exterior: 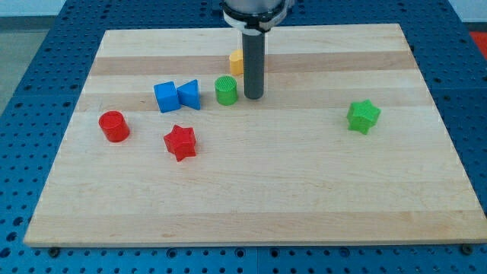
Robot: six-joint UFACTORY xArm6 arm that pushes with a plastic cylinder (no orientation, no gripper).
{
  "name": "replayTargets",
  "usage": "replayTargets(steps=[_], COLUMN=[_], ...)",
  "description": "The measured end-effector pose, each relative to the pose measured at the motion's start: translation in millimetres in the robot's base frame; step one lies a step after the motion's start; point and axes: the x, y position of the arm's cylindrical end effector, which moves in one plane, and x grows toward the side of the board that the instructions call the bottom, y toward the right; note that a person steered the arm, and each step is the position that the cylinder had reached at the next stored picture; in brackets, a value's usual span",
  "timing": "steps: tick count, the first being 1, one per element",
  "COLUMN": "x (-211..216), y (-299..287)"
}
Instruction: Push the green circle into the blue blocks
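Note:
The green circle [226, 90] stands on the wooden board, left of centre near the view's top. Two blue blocks lie just to its left: a blue triangle [189, 94] a short gap from the circle, and a blue cube [166, 97] touching the triangle's left side. My tip [253, 97] is down on the board just right of the green circle, close to it; I cannot tell if it touches.
A yellow block [237, 62] sits behind the rod, partly hidden by it. A red cylinder [114, 125] and a red star [180, 142] lie at the view's left. A green star [364, 116] lies at the right. The board's [304, 198] edges border a blue perforated table.

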Motion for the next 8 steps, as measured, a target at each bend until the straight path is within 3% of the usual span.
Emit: replayTargets(steps=[7, 8], x=[-4, -4], y=[-37, 30])
